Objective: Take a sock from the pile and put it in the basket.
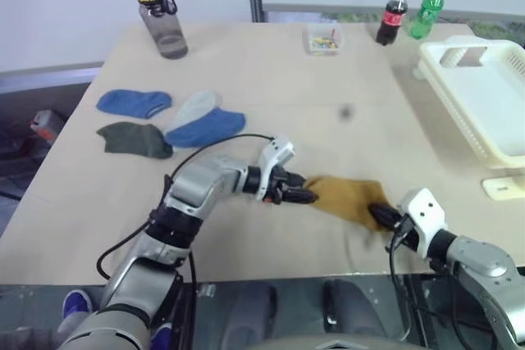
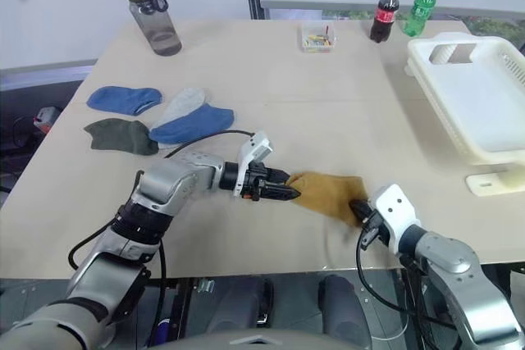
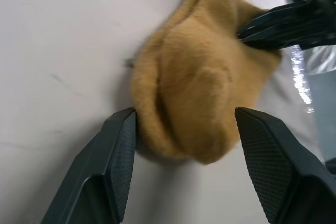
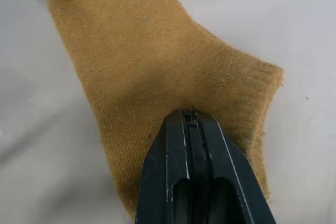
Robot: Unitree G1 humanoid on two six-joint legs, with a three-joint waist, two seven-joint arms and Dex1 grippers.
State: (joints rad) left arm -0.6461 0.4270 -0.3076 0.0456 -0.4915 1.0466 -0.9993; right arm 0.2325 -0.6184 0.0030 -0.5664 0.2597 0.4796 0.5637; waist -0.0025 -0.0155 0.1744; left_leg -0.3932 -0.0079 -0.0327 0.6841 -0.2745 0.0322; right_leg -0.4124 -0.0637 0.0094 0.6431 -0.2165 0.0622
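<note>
The right gripper (image 4: 190, 116) pinched the mustard sock (image 1: 349, 198) at the table's (image 1: 271, 71) 6 o'clock edge; the left gripper (image 3: 186, 129) stood spread around its other end. The basket (image 1: 484, 96) sat at 3 o'clock.

The mustard-yellow knitted sock (image 1: 349, 199) lies on the beige tabletop (image 1: 271, 79) near its front edge, between both grippers. The pile of blue, grey and dark green socks (image 1: 168, 123) lies behind-left. The cream-white slotted plastic basket (image 1: 484, 100) sits far right.
</note>
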